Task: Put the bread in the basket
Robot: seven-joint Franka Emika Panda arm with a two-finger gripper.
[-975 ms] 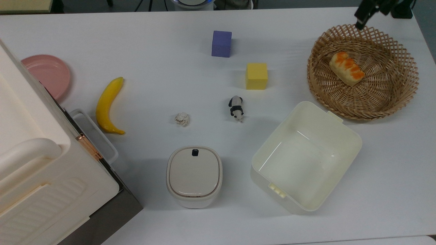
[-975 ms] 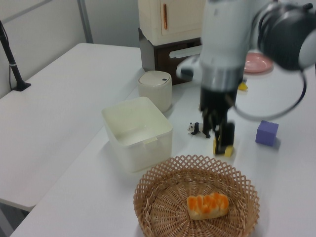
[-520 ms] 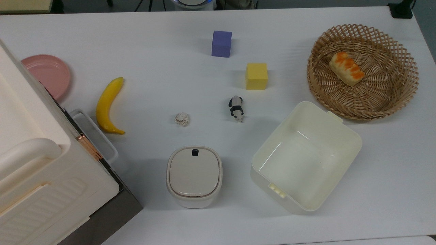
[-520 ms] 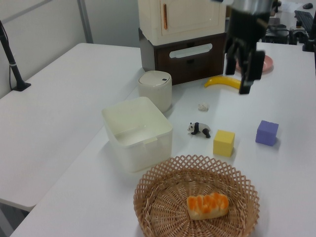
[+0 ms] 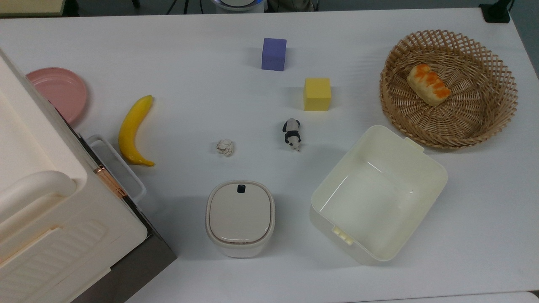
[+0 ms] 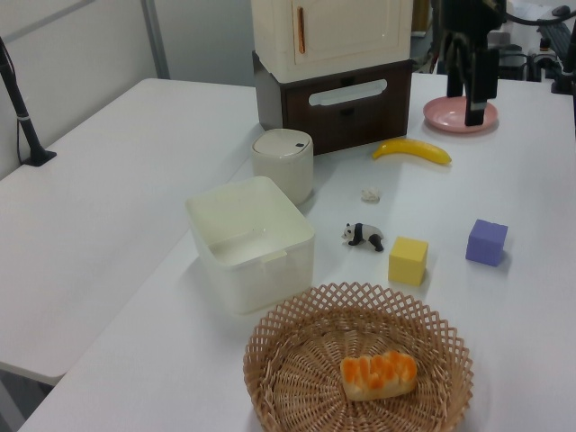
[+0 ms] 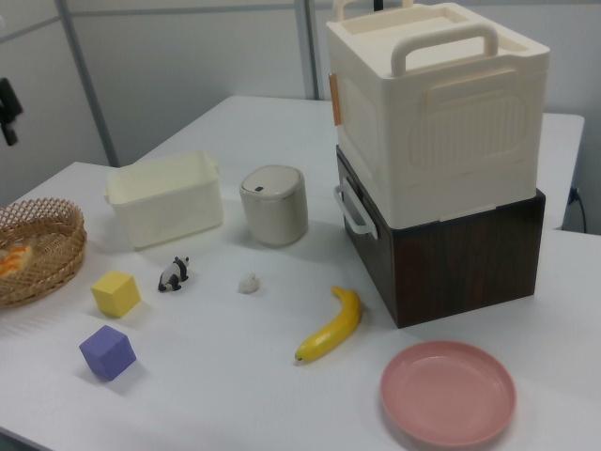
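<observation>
The bread [image 5: 428, 84], a small loaf with an orange-brown segmented top, lies on its side inside the round wicker basket [image 5: 446, 37] at the top view's right. In the left view the bread [image 6: 379, 374] rests on the woven base of the basket [image 6: 270, 335] at the bottom. The right view shows the basket [image 7: 58, 214] at its left edge with the bread [image 7: 11, 260] inside. My gripper [image 6: 466, 103] hangs high at the left view's top right, out past the table's edge on the basket's side. Its fingers are open and hold nothing.
A cream tub [image 5: 438, 168] stands beside the basket. A yellow cube [image 5: 317, 94], purple cube [image 5: 273, 54], toy panda [image 5: 292, 133], paper ball [image 5: 225, 147], banana [image 5: 134, 129], pink plate [image 5: 59, 90], lidded bin [image 5: 240, 216] and a large storage box [image 5: 50, 219] share the table.
My gripper has risen away from the basket, left the top view and moved out past the table's edge on the basket's side. The bread stays still in the basket.
</observation>
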